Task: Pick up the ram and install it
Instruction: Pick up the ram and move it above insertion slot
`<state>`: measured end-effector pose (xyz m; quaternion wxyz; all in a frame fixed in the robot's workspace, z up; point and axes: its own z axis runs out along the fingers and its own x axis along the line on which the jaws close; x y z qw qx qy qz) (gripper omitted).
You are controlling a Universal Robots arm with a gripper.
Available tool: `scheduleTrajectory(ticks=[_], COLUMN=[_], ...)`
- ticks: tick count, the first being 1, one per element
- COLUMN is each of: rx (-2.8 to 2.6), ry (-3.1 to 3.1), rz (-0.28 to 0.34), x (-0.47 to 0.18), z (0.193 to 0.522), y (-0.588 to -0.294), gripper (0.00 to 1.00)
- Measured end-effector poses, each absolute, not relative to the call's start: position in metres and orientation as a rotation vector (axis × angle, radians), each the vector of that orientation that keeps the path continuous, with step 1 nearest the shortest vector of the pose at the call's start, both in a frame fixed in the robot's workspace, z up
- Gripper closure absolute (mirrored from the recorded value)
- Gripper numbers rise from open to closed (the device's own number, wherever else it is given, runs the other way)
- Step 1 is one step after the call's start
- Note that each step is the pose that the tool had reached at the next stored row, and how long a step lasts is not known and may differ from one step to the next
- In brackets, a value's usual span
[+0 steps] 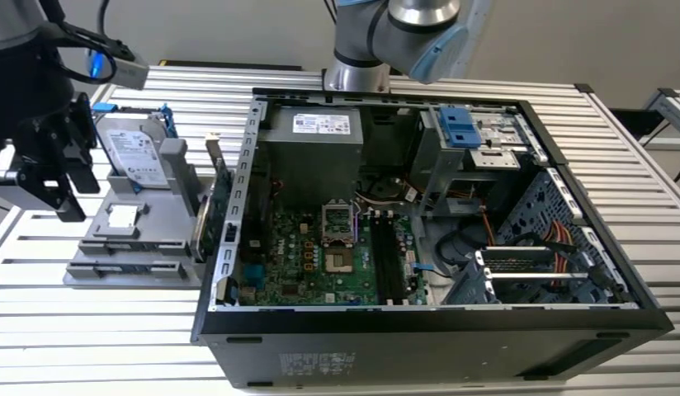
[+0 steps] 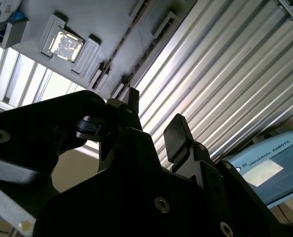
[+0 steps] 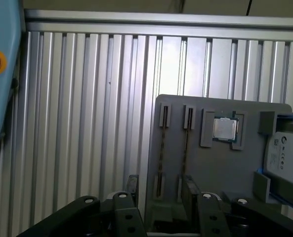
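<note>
The ram point(image 3: 161, 143), apparently the thin strip standing edge-on in a slot of the grey tray point(image 3: 225, 168), lies below and between the fingers of the gripper point(image 3: 159, 183). The fingers are spread wide and empty. Neither the pickup nor the installation is done yet.

Open computer case point(image 1: 428, 342) on slatted table point(image 1: 98, 330) — hard drive point(image 1: 136, 153) in grey holder point(image 1: 120, 268).

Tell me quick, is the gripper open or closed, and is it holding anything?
Gripper: open, holding nothing.
</note>
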<state>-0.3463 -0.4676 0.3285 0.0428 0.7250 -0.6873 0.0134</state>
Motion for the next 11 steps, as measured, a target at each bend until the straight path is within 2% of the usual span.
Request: scheduleTrajectory(ticks=[11], rx=[2.21], ry=[-2.096], rz=[0.052], x=[-0.3463], z=[0.3242], y=[-0.4666], gripper=[0.0])
